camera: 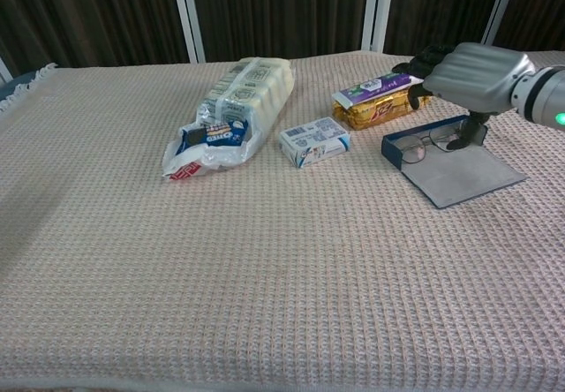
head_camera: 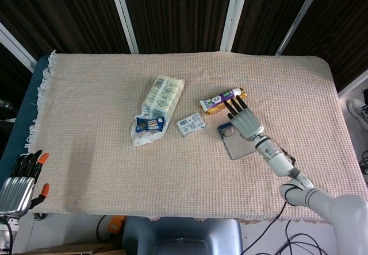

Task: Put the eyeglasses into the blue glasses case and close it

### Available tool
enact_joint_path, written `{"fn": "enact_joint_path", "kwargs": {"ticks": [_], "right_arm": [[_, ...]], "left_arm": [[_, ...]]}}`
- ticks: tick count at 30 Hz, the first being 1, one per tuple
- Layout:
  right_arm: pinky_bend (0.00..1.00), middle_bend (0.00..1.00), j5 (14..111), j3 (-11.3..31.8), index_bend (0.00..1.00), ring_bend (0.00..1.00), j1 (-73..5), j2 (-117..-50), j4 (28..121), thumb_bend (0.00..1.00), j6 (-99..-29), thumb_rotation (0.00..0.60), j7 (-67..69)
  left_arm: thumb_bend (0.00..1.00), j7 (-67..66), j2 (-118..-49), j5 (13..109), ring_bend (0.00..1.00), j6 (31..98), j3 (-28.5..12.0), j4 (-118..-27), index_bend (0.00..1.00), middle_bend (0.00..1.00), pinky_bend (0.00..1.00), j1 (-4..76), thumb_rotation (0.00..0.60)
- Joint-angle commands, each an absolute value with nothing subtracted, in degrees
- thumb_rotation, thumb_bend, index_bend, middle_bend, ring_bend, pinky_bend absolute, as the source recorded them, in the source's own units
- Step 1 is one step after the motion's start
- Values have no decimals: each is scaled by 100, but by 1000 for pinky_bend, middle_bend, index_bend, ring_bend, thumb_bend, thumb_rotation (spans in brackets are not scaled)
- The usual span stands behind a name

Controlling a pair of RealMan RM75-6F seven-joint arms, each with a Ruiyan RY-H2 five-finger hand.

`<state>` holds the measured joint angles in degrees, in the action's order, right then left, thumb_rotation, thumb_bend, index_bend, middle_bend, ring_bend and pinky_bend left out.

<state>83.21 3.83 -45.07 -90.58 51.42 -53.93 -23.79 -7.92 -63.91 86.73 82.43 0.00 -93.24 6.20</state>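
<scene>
The open blue glasses case [camera: 389, 150] lies on the woven cloth right of centre, its grey lid [camera: 465, 173] flat toward me. The eyeglasses [camera: 427, 141] rest in the case's blue tray, lenses to the left. My right hand [camera: 468, 76] hovers just above and behind them, fingers spread and thumb pointing down beside the frame, holding nothing. In the head view the right hand [head_camera: 245, 120] covers much of the case [head_camera: 236, 146], with one lens of the eyeglasses [head_camera: 228, 131] showing. My left hand [head_camera: 20, 182] hangs off the table's near left corner, empty.
A gold snack packet [camera: 374, 104] with a purple and white tube on top lies just behind the case, under the right hand's fingertips. A small blue-white box [camera: 314, 140] sits to its left, and a long clear bag of packets [camera: 231, 114] lies further left. The cloth's tasselled edge [head_camera: 41, 94] runs along the left.
</scene>
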Motion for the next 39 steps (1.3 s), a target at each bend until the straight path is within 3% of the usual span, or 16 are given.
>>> {"fn": "enact_joint_path", "kwargs": {"ticks": [1, 5, 11, 27, 39], "right_arm": [[0, 39, 8595, 72, 455, 0, -3946, -8432, 6012, 285, -6052, 600, -1833], [0, 40, 8786, -145, 520, 0, -3662, -8299, 6137, 285, -6328, 600, -1456], [0, 37, 9009, -336, 594, 0, -3403, -8554, 5579, 292, -6542, 600, -834], [0, 51, 9218, -392, 596, 0, -3376, -9376, 4177, 335, -6372, 600, 234], [0, 51, 9225, -317, 593, 0, -3487, -9569, 3839, 354, -6179, 600, 240]], "left_arm": [[411, -784, -6387, 8690, 7, 8257, 8, -9326, 0, 0, 59, 611, 600], [409, -760, -6377, 8708, 7, 8280, 12, -9323, 0, 0, 59, 600, 600], [411, -747, -6378, 8742, 7, 8285, 21, -9310, 0, 0, 59, 601, 600], [410, -728, -6380, 8708, 7, 8263, 1, -9306, 0, 0, 59, 606, 600], [411, -794, -6392, 8689, 7, 8244, -1, -9324, 0, 0, 59, 611, 600]]}}
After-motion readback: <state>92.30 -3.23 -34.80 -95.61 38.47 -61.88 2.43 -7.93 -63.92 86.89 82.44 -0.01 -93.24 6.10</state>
